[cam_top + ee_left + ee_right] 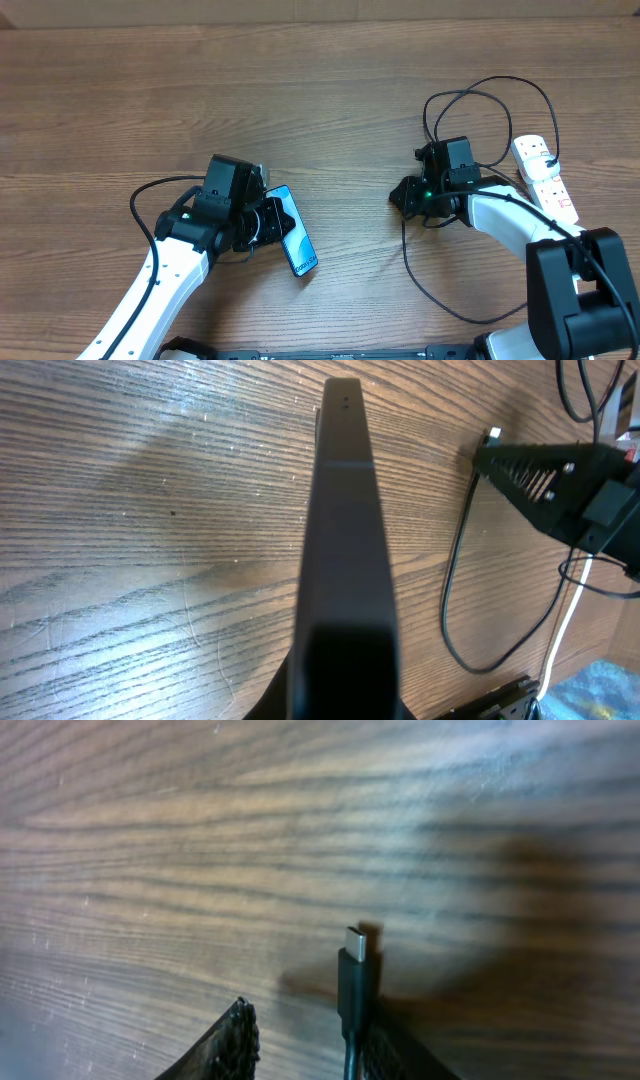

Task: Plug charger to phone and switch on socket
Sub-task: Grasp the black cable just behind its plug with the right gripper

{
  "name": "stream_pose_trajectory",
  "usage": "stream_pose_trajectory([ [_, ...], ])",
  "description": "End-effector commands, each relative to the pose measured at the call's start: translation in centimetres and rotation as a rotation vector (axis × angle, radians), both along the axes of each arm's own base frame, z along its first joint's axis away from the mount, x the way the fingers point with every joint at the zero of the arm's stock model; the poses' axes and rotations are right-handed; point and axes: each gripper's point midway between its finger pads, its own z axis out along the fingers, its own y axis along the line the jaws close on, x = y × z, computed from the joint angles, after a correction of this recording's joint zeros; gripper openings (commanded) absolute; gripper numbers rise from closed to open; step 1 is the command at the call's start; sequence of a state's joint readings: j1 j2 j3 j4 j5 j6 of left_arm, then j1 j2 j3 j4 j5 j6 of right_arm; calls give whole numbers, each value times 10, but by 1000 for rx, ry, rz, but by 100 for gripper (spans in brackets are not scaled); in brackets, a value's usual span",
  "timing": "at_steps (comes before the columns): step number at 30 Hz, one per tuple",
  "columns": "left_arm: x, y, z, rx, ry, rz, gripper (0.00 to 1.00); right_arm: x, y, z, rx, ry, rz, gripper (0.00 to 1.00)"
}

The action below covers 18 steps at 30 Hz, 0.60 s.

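The phone [297,241] is held near its middle by my left gripper [266,222], which is shut on it. It points toward the table's front edge. In the left wrist view the phone [341,510] shows edge-on as a dark bar running away from the camera. My right gripper [404,194] hovers right of centre with its jaws apart. The charger's connector [354,974], metal tip forward, rests against the right finger [392,1058], with a gap to the left finger [233,1045]. The charger cable [478,88] loops behind the gripper to the white socket [544,172].
A strand of black cable [412,270] trails from the right gripper toward the front edge. In the left wrist view the right gripper [540,472] shows at the upper right. Bare wood lies between phone and connector.
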<state>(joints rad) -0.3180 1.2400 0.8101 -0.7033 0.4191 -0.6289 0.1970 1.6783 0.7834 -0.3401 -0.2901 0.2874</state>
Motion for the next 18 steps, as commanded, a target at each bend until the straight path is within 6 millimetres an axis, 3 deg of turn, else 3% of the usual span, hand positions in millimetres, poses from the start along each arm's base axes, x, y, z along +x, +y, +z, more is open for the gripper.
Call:
stream_pose_trajectory([
  [1, 2, -4, 6, -30, -5, -2, 5, -9, -29, -25, -148, 40, -55, 35],
  [7, 2, -4, 6, -30, -7, -2, 6, -12, -30, -27, -153, 52, -55, 23],
  [11, 2, -4, 6, -30, -6, -2, 5, -11, -33, -27, -170, 49, -68, 5],
  [14, 2, -4, 6, -30, -6, -2, 5, -9, -39, -28, -202, 42, -83, 4],
  [18, 2, -4, 6, -30, -6, -2, 4, -4, -63, -28, -309, 30, -211, 4],
])
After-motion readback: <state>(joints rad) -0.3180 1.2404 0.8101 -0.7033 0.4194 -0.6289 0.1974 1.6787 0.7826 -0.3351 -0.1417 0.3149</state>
